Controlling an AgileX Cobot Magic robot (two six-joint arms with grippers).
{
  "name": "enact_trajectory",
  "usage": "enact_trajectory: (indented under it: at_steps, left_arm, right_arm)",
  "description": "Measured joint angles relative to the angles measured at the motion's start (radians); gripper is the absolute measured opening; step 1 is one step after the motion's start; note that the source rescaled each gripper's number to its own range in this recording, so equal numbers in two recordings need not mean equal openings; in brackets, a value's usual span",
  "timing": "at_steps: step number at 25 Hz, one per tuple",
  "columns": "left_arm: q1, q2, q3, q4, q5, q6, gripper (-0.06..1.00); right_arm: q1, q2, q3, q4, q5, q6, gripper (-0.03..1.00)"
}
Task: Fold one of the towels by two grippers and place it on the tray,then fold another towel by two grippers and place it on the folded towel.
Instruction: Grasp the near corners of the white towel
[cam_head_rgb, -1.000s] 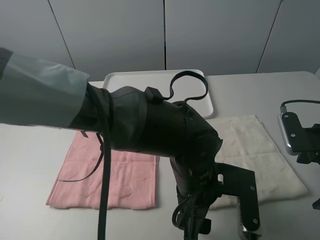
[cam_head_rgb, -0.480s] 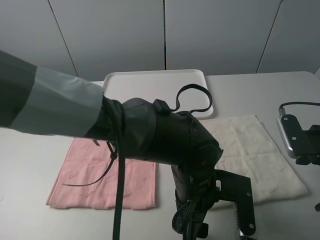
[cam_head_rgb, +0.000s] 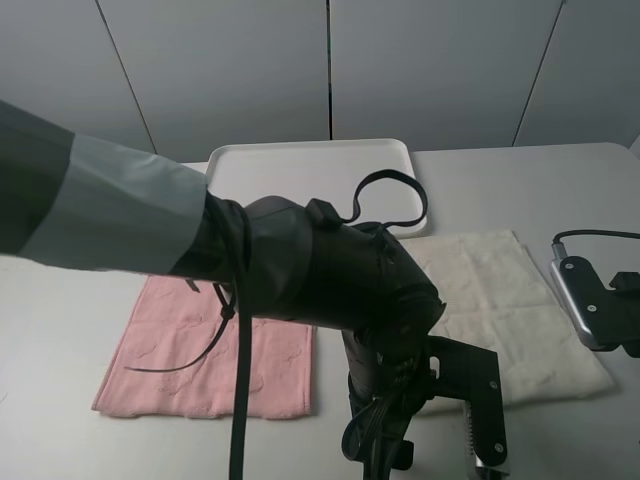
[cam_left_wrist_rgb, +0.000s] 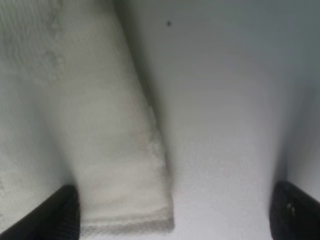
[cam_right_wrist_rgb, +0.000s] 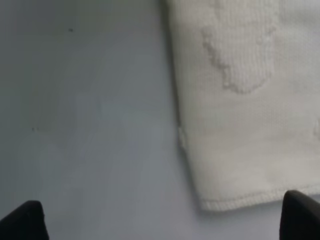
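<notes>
Now the left gripper (cam_left_wrist_rgb: 172, 220) hangs spread wide over one near corner of the cream towel (cam_head_rgb: 500, 290), with one finger over cloth and the other over bare table (cam_head_rgb: 530, 190). The right gripper (cam_right_wrist_rgb: 160, 222), equally spread, straddles the other near corner. The pink towel (cam_head_rgb: 200, 350) lies flat to the left, and the white tray (cam_head_rgb: 300, 170) sits behind both, before grey wall panels (cam_head_rgb: 430, 70).

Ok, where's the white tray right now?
In the exterior high view, the white tray sits at the far middle of the table, behind the pink towel and cream towel.
</notes>
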Motion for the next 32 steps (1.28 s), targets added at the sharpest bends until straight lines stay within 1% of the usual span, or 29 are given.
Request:
enact_trajectory:
  at_steps: [4, 7, 10, 13, 18, 23, 26, 30, 32]
  left_arm:
    - [0.0, 0.0, 0.0, 0.0, 0.0, 0.0, 0.98]
    - [0.0, 0.0, 0.0, 0.0, 0.0, 0.0, 0.98]
    - [0.0, 0.0, 0.0, 0.0, 0.0, -0.002, 0.98]
    - [0.0, 0.0, 0.0, 0.0, 0.0, -0.002, 0.98]
    - [0.0, 0.0, 0.0, 0.0, 0.0, -0.002, 0.98]
    - [0.0, 0.0, 0.0, 0.0, 0.0, -0.002, 0.98]
    - [0.0, 0.0, 0.0, 0.005, 0.002, -0.002, 0.98]
    - [0.0, 0.0, 0.0, 0.0, 0.002, -0.002, 0.98]
    - [0.0, 0.0, 0.0, 0.0, 0.002, -0.002, 0.98]
  right_arm:
    - [0.079, 0.0, 0.04, 0.0, -0.08, 0.011, 0.99]
    - [0.102, 0.014, 0.072, -0.004, -0.129, 0.026, 0.94]
    - [0.101, 0.029, 0.078, -0.053, -0.15, 0.072, 0.9]
    - [0.101, 0.031, 0.078, -0.073, -0.189, 0.111, 0.89]
    - [0.101, 0.074, 0.078, -0.11, -0.204, 0.125, 0.89]
    - [0.101, 0.114, 0.078, -0.13, -0.247, 0.149, 0.89]
    - [0.103, 0.131, 0.078, -0.183, -0.251, 0.168, 0.88]
    - [0.102, 0.139, 0.078, -0.263, -0.262, 0.218, 0.83]
    - [0.102, 0.139, 0.078, -0.276, -0.27, 0.232, 0.8]
